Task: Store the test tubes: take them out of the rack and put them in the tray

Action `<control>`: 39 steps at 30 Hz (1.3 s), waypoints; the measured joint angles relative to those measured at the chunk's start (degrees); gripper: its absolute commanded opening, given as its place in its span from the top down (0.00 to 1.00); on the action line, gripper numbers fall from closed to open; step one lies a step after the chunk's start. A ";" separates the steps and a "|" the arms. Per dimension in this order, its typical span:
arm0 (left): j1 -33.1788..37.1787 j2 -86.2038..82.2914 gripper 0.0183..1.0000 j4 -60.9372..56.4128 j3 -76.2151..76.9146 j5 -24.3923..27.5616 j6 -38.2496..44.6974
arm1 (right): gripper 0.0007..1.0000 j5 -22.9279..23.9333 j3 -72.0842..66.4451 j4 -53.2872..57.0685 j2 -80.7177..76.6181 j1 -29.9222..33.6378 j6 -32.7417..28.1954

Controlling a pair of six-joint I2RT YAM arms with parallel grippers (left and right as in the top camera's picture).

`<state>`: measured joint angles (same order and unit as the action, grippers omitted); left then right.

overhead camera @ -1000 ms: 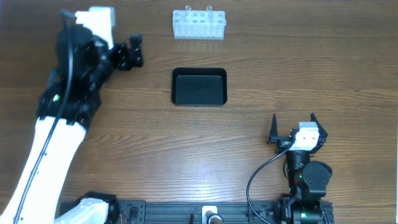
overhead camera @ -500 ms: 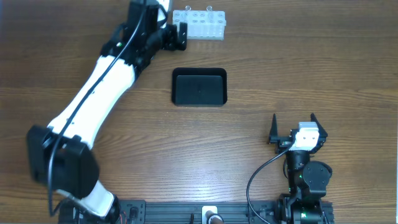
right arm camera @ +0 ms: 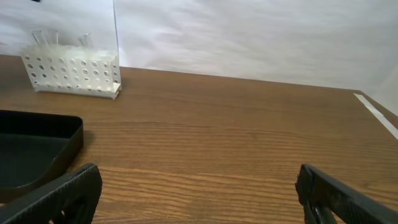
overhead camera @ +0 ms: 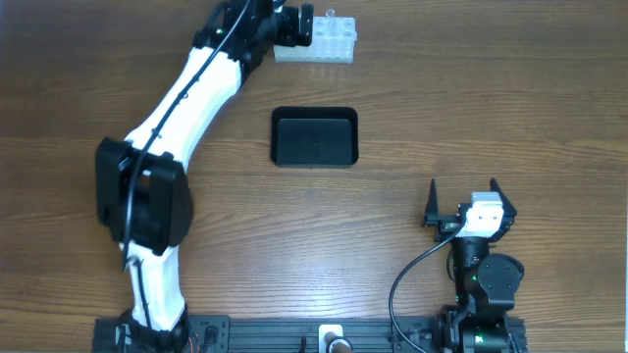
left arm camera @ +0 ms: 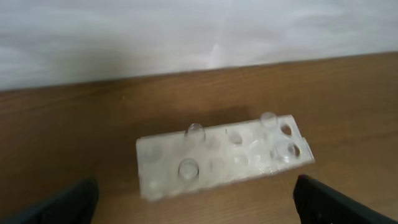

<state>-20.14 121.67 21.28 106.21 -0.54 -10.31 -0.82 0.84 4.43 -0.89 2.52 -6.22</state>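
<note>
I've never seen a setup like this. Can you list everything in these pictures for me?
table: one, brown wood, under everything.
rack: one, white and see-through, at the table's far edge.
test tubes: at least three, clear, standing in the rack; I cannot tell the exact count.
tray: one, black, empty, mid-table in front of the rack.
backdrop: one, white, behind the table's far edge.
left arm: one, white and black, stretched up to the rack.
left gripper: one, black, open, above the rack.
right gripper: one, black, open, near its own base, away from the tray.
</note>
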 measured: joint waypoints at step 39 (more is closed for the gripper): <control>-0.04 11.02 0.05 -5.66 4.52 -0.13 -2.84 | 0.01 0.00 0.00 0.00 0.00 0.00 0.02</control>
<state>-20.18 132.68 15.62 110.74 -0.67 -13.15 -0.82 0.84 4.43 -0.89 2.52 -6.20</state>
